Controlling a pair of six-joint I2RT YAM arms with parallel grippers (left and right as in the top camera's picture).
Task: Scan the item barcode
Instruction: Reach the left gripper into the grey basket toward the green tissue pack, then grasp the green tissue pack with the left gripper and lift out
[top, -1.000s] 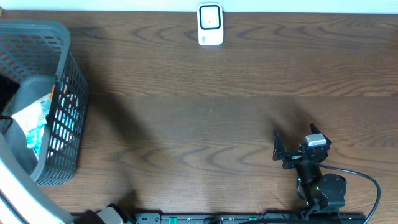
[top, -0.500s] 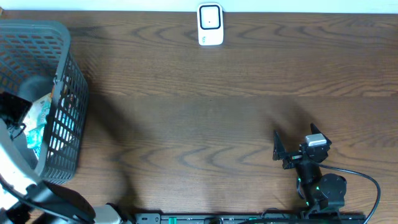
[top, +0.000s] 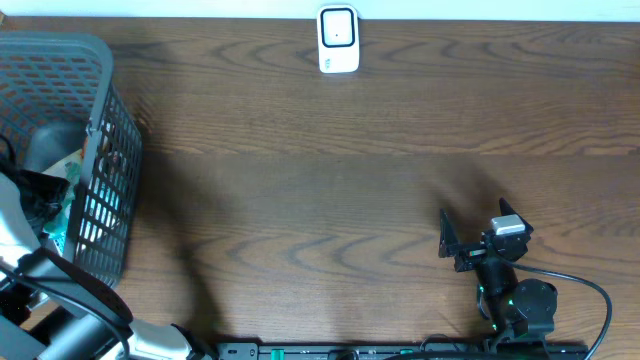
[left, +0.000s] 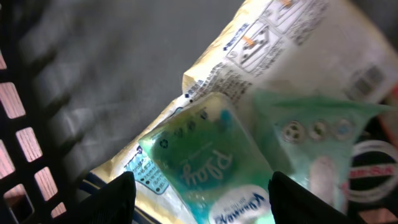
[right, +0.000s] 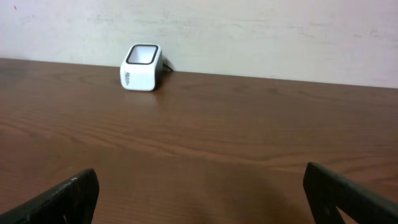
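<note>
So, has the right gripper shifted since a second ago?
No: the right gripper sits at the same spot, unchanged relative to the white scanner.

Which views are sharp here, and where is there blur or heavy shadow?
Left wrist: the green packet and cream pouch are blurred, dim inside the basket. Overhead: sharp, soft shadows on the table. Right wrist: scanner crisp, evenly lit.
</note>
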